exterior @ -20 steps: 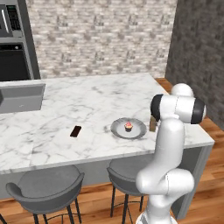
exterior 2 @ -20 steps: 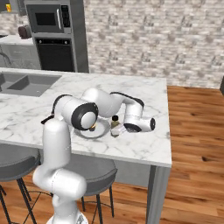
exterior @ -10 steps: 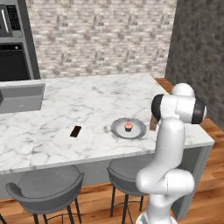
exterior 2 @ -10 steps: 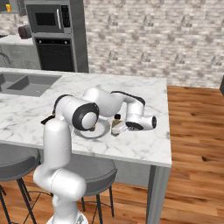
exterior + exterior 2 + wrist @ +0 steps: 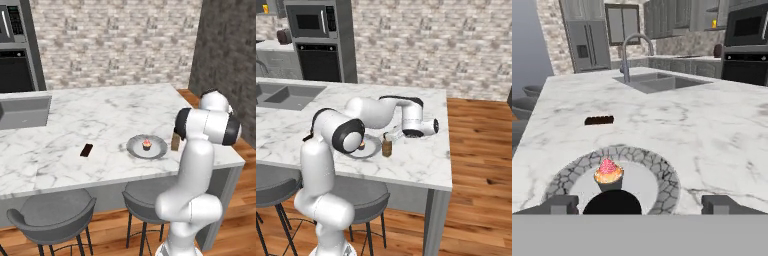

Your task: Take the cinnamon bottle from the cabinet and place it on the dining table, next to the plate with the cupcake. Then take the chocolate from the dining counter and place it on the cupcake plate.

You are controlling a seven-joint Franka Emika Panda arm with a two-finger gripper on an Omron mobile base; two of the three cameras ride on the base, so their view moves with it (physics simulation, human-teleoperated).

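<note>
Gripper (image 5: 640, 204) released around upright slim amber-brown cinnamon bottle (image 5: 387, 146), beside round grey plate (image 5: 135, 148); flat dark chocolate bar (image 5: 599, 120) waiting at ten o'clock.

Two round grey padded stools (image 5: 52, 212) stand on the wooden plank floor (image 5: 476, 150); a steel sink (image 5: 662, 82) with curved faucet (image 5: 634, 50) (beyond it, a black wall oven (image 5: 318, 62)).

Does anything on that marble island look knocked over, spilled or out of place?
Nothing stands out. The cinnamon bottle stands upright beside the plate, the cupcake sits upright on it, and the chocolate lies flat on the dining table.
</note>
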